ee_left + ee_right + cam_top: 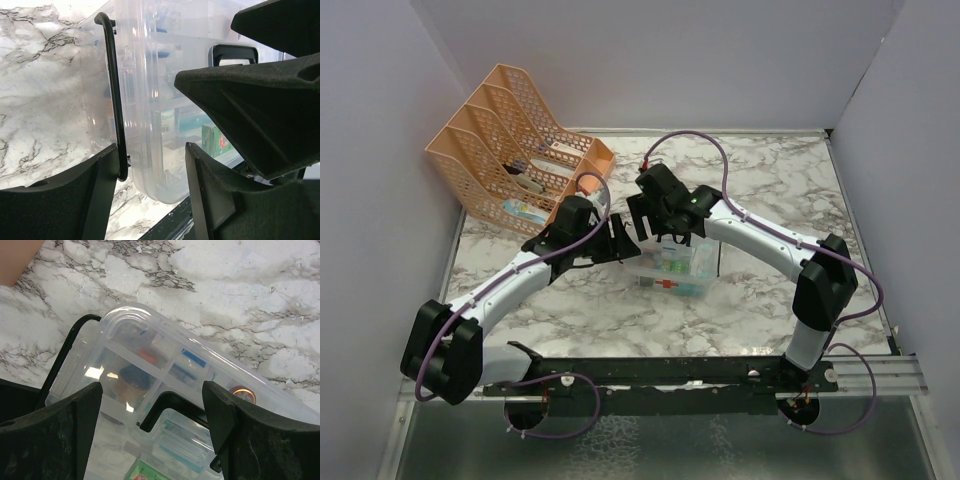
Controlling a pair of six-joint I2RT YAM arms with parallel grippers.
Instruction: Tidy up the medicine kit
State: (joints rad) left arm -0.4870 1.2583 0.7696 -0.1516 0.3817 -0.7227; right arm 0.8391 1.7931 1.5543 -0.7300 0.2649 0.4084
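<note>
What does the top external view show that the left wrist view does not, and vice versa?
Only top external: the peach file rack, the left arm and the right arm. Only left wrist: a thin black handle and the rounded corner of the medicine kit, between the fingers of the left gripper. Both: the clear kit on the marble table.

Can't read any actual words anywhere. Just a small red mark [667, 285] on the medicine kit [688, 270], plus print on a green box [215, 140] inside, too blurry to make out.
</note>
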